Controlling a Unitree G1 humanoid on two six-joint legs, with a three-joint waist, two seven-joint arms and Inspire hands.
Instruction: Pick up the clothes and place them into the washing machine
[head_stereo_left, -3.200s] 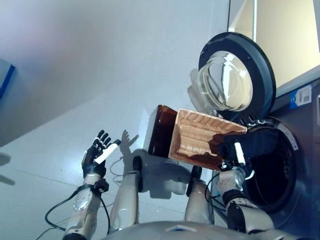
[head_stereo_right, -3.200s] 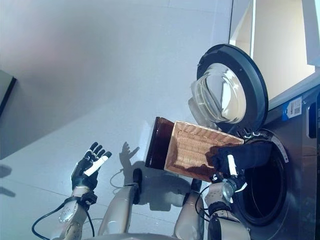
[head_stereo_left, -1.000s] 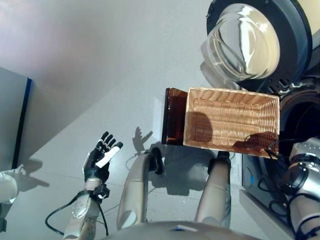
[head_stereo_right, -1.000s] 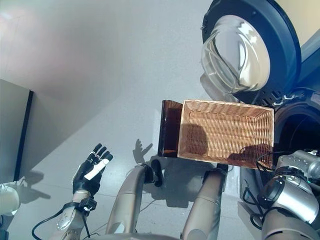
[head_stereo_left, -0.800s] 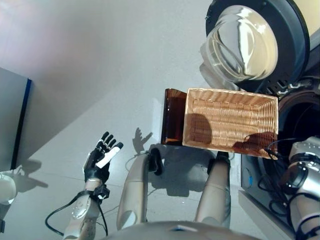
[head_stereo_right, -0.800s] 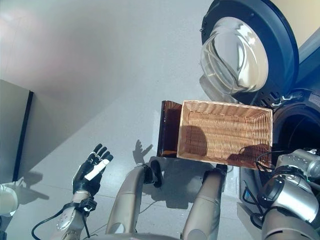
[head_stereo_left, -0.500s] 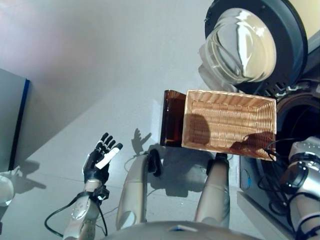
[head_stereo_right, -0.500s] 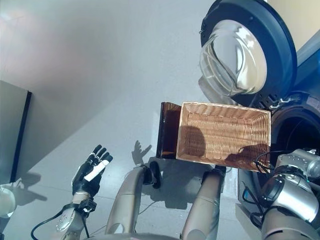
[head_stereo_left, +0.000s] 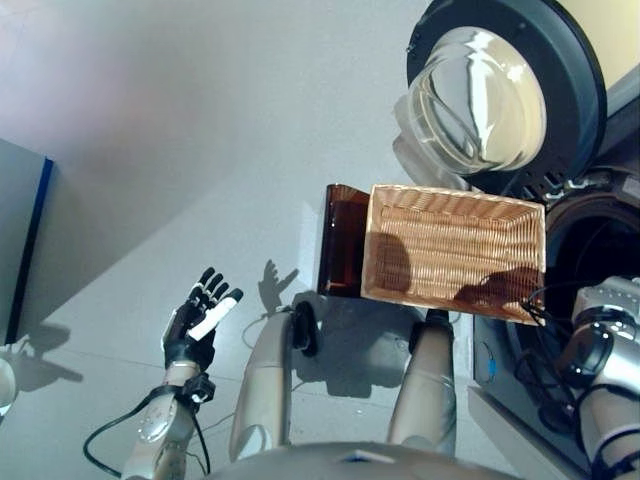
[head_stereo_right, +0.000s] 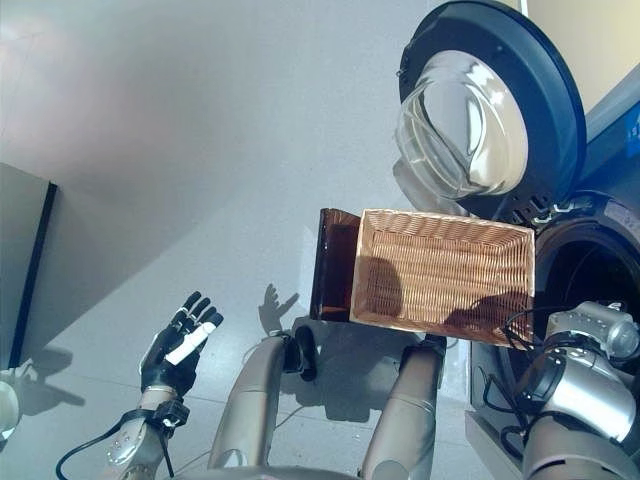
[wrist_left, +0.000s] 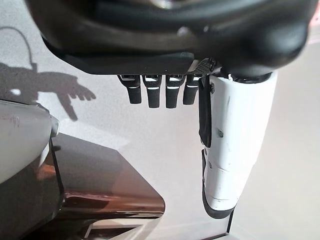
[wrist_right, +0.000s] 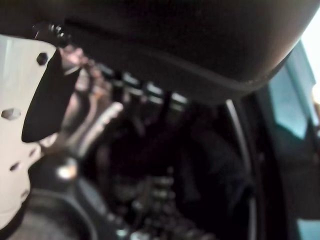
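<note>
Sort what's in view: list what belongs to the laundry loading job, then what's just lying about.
Belongs to the job:
washing machine, door swung open
wicker basket, empty
left hand, open, holding nothing
right hand, at the drum opening

Just lying about:
brown stand beside the basket
grey panel far left

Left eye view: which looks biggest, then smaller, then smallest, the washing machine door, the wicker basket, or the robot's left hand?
1. Washing machine door, though the wicker basket comes close.
2. Wicker basket.
3. Left hand, clearly the smallest, even though it may be nearer the camera than the others.
</note>
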